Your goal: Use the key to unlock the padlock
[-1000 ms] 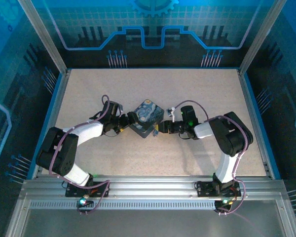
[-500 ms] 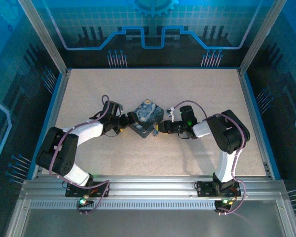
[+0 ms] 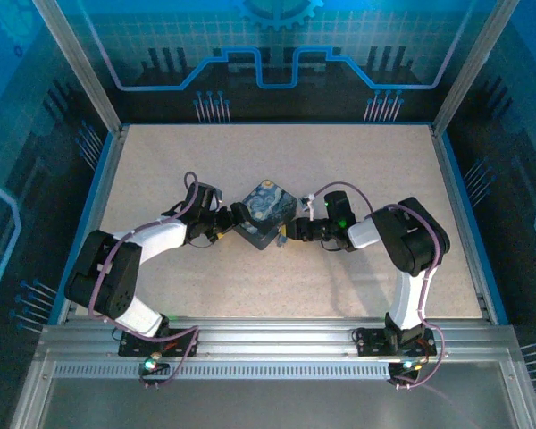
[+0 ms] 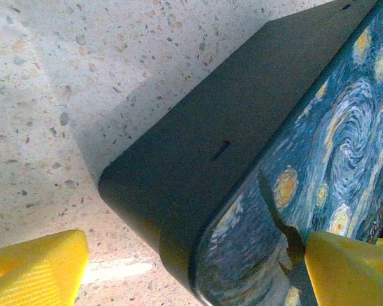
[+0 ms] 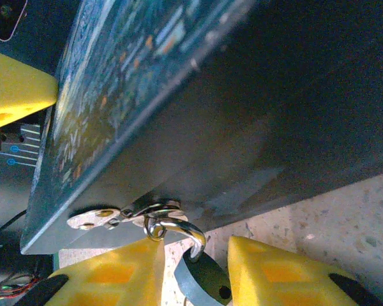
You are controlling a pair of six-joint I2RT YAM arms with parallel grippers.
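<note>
The small padlock [image 5: 201,280] has a dark grey body and a silvery shackle [image 5: 179,228] that hooks through the hasp [image 5: 124,213] on the side of the starry-print tin [image 3: 268,213]. My right gripper [image 5: 198,255] straddles the padlock body. Its right finger [image 5: 287,274] is against the body, and a thin strip of table shows beside its left finger [image 5: 115,274]. My left gripper [image 4: 195,252] stands wide open round the tin's [image 4: 198,159] opposite corner, one finger [image 4: 35,268] clear of the tin and the other [image 4: 351,268] against the lid. The key is out of view.
The tin lies as a diamond in the middle of the speckled table [image 3: 277,161], with both arms reaching in low from either side. Metal frame posts [image 3: 76,63] and blue walls ring the table. The arm bases sit on a rail [image 3: 268,344] at the near edge.
My right gripper's jaws have narrowed round the padlock, and the right arm has edged slightly left toward the tin. The left arm and the tin have not moved.
</note>
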